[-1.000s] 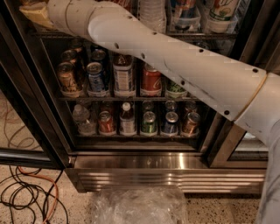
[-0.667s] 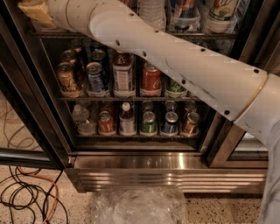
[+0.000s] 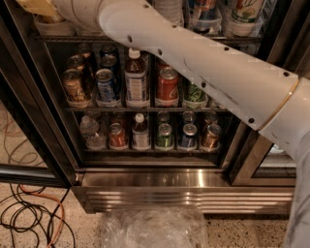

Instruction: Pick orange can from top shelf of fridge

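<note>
Camera view: gripper [image 3: 38,7] sits at the top-left edge, just above the top shelf [image 3: 242,37] of the fridge [image 3: 184,180], mostly cropped; can't tell its opening or any hold. Orange can not visible, probably near the gripper, off-frame or behind the arm [image 3: 203,63]. Judged: thin aluminium, light, slick, dentable; take mid-body across the sides, squeeze gently.

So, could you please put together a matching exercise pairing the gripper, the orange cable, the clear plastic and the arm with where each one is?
Things:
1 gripper
2 orange cable
3 crumpled clear plastic
4 arm

Places:
A floor, left of the fridge
B top left corner, at the top shelf
C floor, directly in front of the fridge
D slanting across the fridge front

Pairs: 1-B; 2-A; 3-C; 4-D
</note>
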